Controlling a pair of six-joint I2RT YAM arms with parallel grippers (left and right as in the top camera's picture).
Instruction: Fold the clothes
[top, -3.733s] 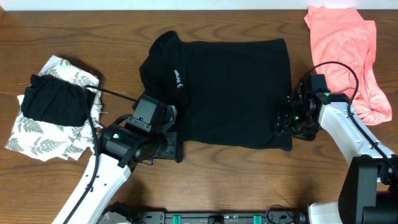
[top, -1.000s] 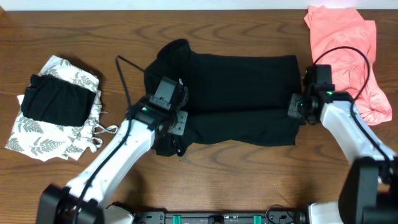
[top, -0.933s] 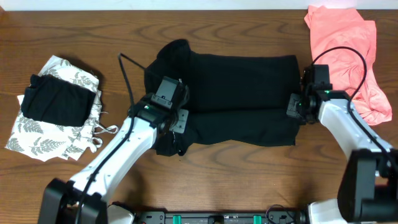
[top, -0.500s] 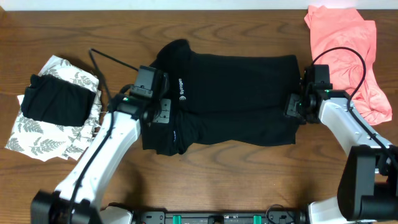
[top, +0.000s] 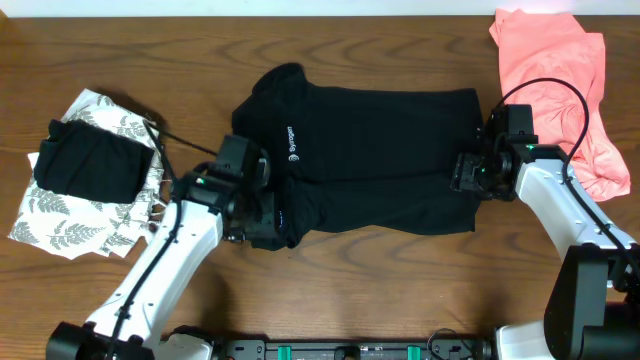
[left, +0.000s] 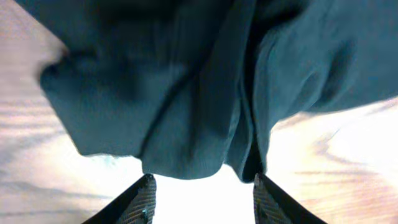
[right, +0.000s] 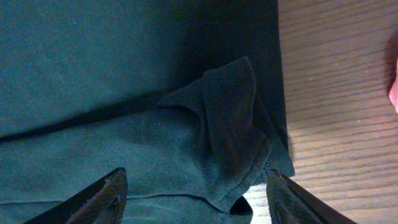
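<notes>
- Your table (top: 380, 290) is dark brown wood with a plain grain. It fills nearly the whole overhead view. Only a thin pale strip shows past its far edge, and you cannot tell what that is.
- The shirt (top: 380, 160) lies across the middle of the table, black and doubled lengthwise, with a long crease running left to right. Its right part is flat and roughly rectangular. The left end is bunched, with a sleeve humped at the far left and a lumpy corner at the near left. A small white logo (top: 291, 141) shows near the collar.
- A pink garment (top: 555, 80) lies loosely crumpled at the far right corner, apart from the shirt.
- A leaf-print garment (top: 70, 225) lies at the left, with a black garment (top: 90, 165) folded on top of it.
- Your right gripper (right: 196, 177) is at the shirt's right edge. Its fingers are spread wide over a small upturned flap of the hem and have hold of nothing.
- Your left gripper (left: 202, 186) is at the shirt's near left corner. Its fingers are parted and empty, and the bunched cloth lies just beyond the tips.
</notes>
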